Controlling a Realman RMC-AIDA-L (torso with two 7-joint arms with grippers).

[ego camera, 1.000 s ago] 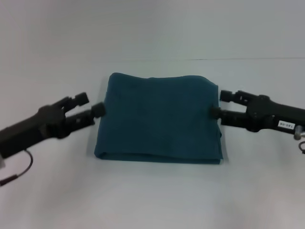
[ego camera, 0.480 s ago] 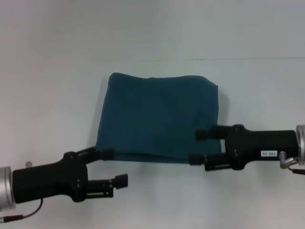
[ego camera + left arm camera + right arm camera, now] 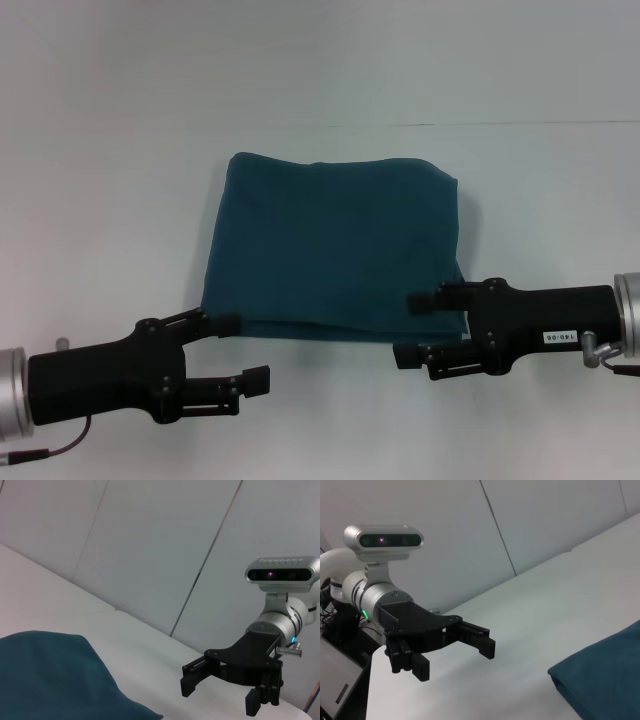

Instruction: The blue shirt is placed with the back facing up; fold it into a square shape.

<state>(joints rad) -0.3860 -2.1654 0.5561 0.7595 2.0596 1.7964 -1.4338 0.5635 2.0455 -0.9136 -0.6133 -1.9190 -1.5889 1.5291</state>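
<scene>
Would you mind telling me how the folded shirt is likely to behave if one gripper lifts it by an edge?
The shirt would probably droop and unfold: it is soft, layered cloth with rounded edges. It looks light, so a push would likely bunch it on the table rather than slide it whole.

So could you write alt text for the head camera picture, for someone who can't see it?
A dark teal-blue shirt, folded into a rough square, lies on a white table. Two black robot arms reach in from either side near its front edge, the left end effector and right end effector both open and holding nothing.
</scene>
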